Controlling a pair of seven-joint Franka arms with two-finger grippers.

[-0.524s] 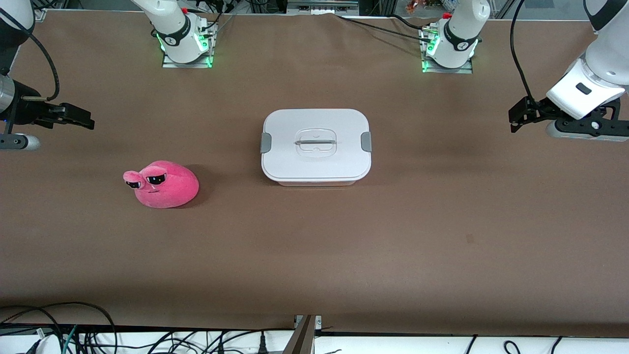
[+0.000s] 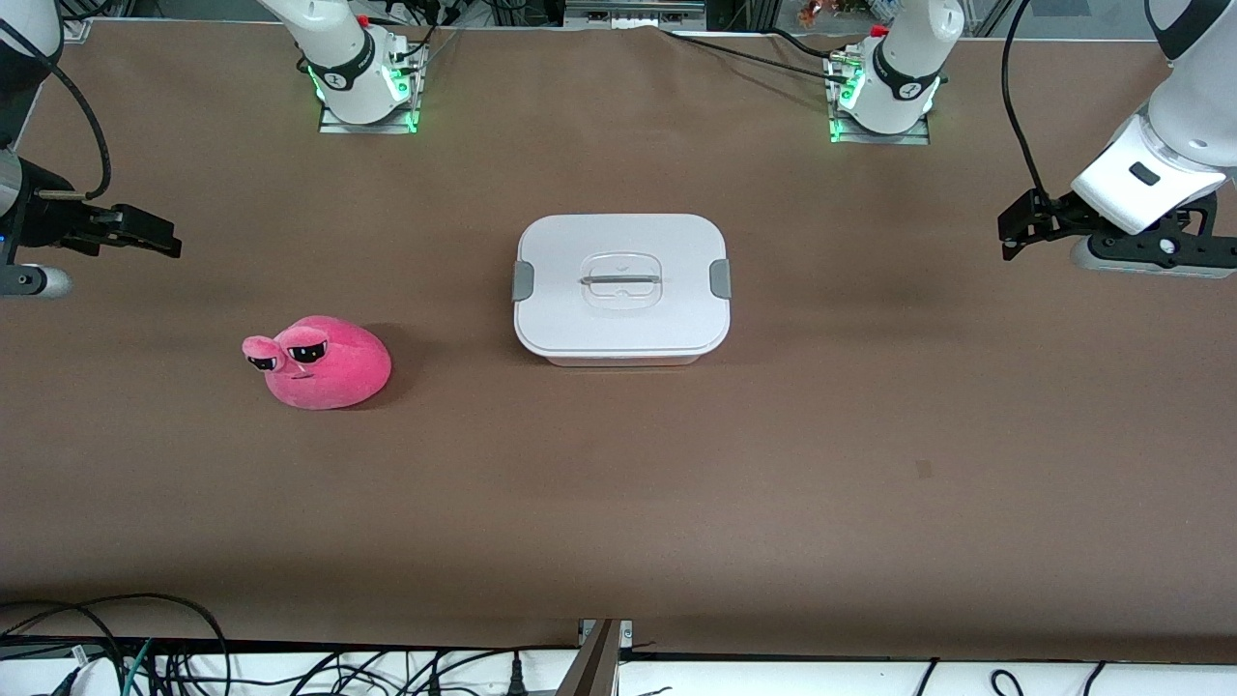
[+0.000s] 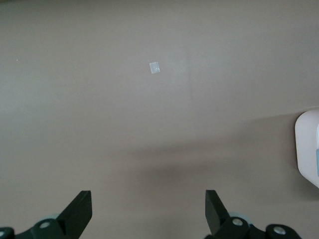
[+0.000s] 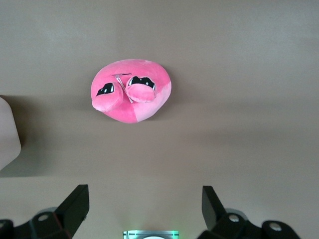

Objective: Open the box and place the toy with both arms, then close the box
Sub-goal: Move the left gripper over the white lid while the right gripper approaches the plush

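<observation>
The box (image 2: 621, 288) sits shut in the middle of the table, white lid on, grey clips at both ends, recessed handle in the centre. Its edge shows in the left wrist view (image 3: 308, 147) and in the right wrist view (image 4: 7, 134). The pink plush toy (image 2: 319, 362) lies on the table toward the right arm's end, nearer the front camera than the box; it shows in the right wrist view (image 4: 132, 89). My left gripper (image 2: 1015, 227) is open and empty above the table at the left arm's end (image 3: 148, 209). My right gripper (image 2: 159, 235) is open and empty at the right arm's end (image 4: 144, 204).
A small pale scrap (image 3: 155, 67) lies on the brown table cover. The arm bases (image 2: 362, 82) (image 2: 884, 92) stand along the table's back edge with cables. More cables hang below the table's front edge (image 2: 97, 657).
Both grippers have barely moved. The box and toy have not moved.
</observation>
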